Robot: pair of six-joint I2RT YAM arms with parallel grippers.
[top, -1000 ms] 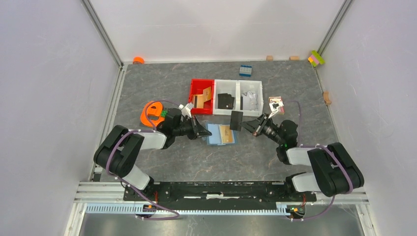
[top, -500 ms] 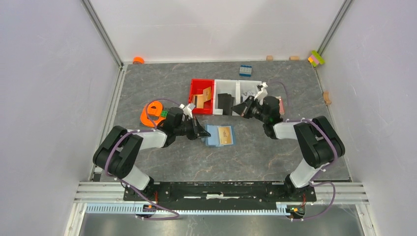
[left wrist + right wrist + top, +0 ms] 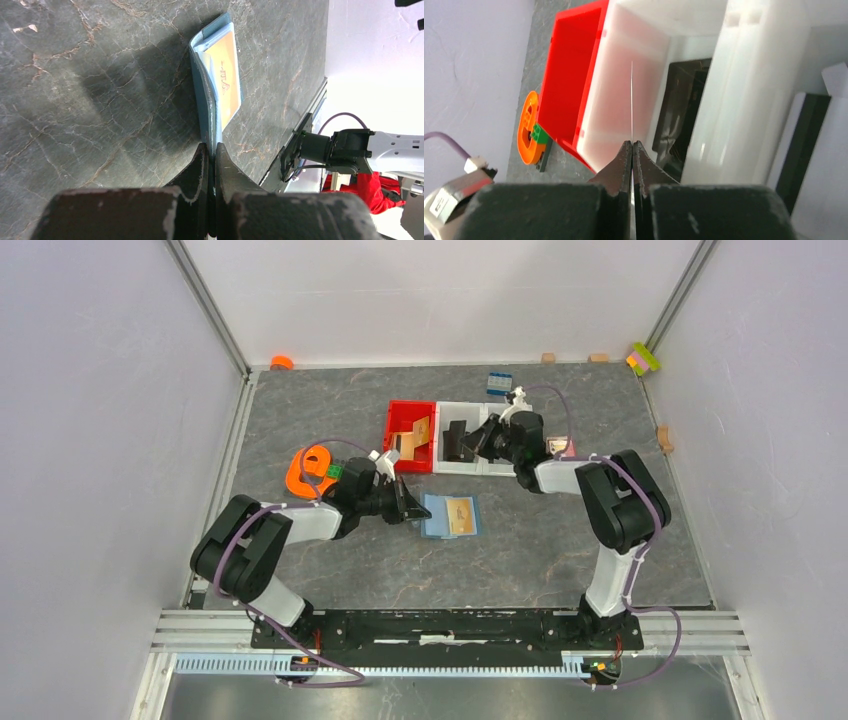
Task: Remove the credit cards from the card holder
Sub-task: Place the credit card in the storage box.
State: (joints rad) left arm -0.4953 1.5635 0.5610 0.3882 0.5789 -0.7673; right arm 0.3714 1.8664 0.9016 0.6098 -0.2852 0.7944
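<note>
left gripper (image 3: 209, 150) pinches the card holder (image 3: 206, 95); right gripper (image 3: 632, 147) clamps a card (image 3: 631, 100) (edge-on, probably black).

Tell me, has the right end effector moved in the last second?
Yes. The right end effector, shut on a card, has swung from beside the blue wallet out to the middle white bin.

Red plastic bin (image 3: 410, 404) touched white plastic twin bin (image 3: 452, 469), orange plastic ring (image 3: 305, 472) lay left, blue studded brick (image 3: 498, 383) behind.
</note>
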